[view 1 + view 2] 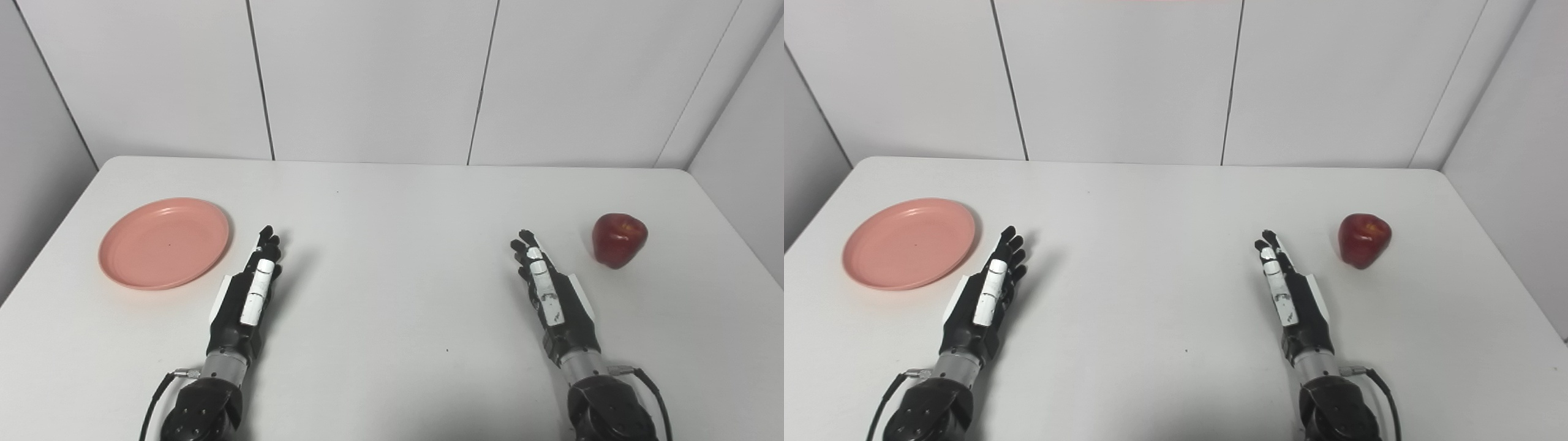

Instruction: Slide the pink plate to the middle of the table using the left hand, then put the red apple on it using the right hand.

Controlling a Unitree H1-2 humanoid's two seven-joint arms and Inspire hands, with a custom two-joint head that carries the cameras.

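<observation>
Plate (164, 243), pink: lying empty at the left side of the table (392, 318), not yet slid to the middle, with the left hand (251, 291) resting just beside its right rim, fingers extended and holding nothing. Apple (618, 239), red: sitting at the right side, untouched; the right hand (548, 288) is lying near it, fingers likewise straight and empty, so both steps are remaining.

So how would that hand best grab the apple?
Probably around its wide upper body, from the inner side or above. The red apple sits tilted on its narrow base, and the open right hand lies just inward of it, apart from it.
</observation>
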